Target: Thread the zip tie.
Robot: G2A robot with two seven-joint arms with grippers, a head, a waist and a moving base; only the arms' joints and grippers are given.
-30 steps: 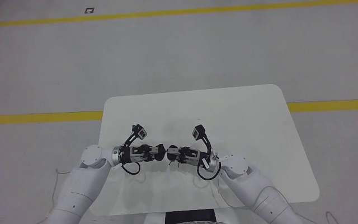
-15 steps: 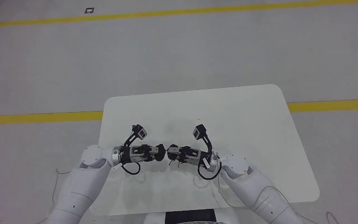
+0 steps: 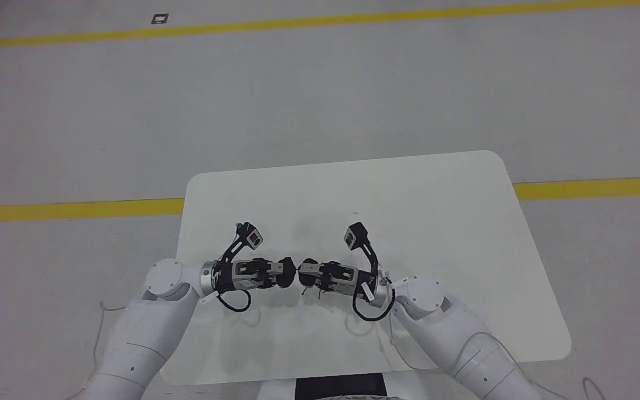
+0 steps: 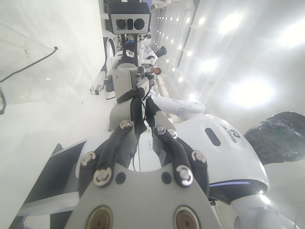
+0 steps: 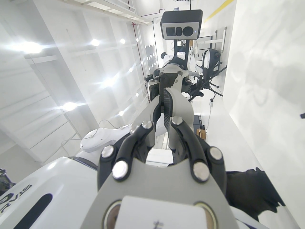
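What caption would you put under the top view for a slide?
The robot's left hand and right hand point tip to tip over the near half of the white table.

The table [image 3: 450,200] under both grippers is showing plain white; the floor [image 3: 300,100] beyond is showing pale grey, crossed by yellow stripes [image 3: 300,20]. The left gripper [image 4: 143,103] is wearing black cloth on its fingers [image 4: 137,117], silver rivets [image 4: 126,124] behind them, a thin black zip tie [image 4: 143,113] running between. The right gripper [image 5: 164,98] is showing pale grey fingers [image 5: 178,103] and a black ribbed pad [image 5: 167,107].
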